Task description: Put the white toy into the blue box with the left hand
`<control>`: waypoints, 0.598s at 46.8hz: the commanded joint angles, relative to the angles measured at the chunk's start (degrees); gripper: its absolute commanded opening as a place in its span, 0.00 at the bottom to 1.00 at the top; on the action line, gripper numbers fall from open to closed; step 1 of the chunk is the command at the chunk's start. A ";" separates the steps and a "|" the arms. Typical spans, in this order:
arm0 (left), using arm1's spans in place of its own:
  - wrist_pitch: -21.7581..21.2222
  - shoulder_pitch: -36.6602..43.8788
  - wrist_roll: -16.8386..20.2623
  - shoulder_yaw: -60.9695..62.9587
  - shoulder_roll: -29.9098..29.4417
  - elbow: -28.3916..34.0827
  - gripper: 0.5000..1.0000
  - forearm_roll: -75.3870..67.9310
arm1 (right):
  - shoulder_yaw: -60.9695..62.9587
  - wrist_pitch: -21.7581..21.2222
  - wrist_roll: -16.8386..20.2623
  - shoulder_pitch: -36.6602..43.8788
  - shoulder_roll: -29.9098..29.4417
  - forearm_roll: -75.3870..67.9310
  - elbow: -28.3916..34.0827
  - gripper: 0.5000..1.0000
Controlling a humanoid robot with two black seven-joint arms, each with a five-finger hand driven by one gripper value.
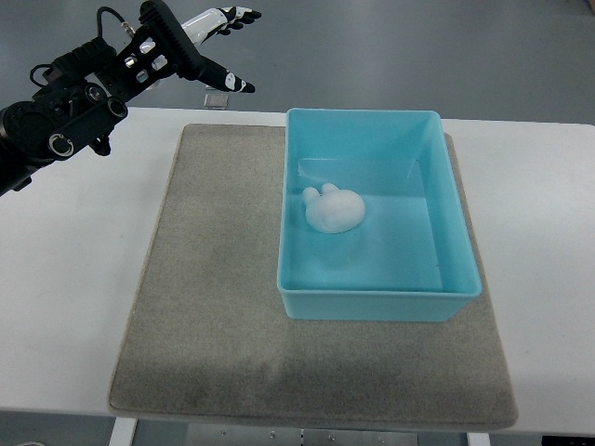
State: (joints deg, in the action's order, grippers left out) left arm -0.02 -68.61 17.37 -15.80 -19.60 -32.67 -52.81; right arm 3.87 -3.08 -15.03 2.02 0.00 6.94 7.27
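Judging the placing as done: white toy lying inside blue box, on the floor, toward the left wall and a bit toward the far wall, not touching any wall as far as can be told. Looks like a small rounded bunny, ears pointing left. Box sitting on grey mat, mat on white table.

Left hand up at top left, well apart from box and toy, above the far edge of the table. Fingers spread and stretched out, holding nothing. Black forearm entering from left edge. Right hand not visible.

Doing the remaining step well, as a judgement: only a retreat left. Keep hand high and clear of the box rim, fingers loose, no sweep back over the box, no brushing the mat edge. No regrasp needed unless toy must be centred; already fully inside, so leave alone. Risk low: the far-left box corner is the only thing close to the arm's path.

Writing: none readable. No brand or label seen on box, toy, mat. Small clear object just beyond far edge of table, too small to identify, no legible text. Markings on arm too small to read.
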 commanded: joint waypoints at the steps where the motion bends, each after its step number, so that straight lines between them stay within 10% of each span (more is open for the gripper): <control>1: 0.02 -0.03 -0.05 -0.20 0.09 2.08 0.92 6.73 | 0.00 0.00 0.00 0.00 0.00 0.00 0.02 0.87; 28: -4.82 -0.73 -9.28 -0.38 0.62 6.22 0.92 52.36 | 0.00 0.00 0.00 0.00 0.00 0.00 0.02 0.87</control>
State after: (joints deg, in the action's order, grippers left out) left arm -3.94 -69.42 9.22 -16.17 -19.16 -26.55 -4.62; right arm 3.87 -3.08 -15.03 2.02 0.00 6.94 7.29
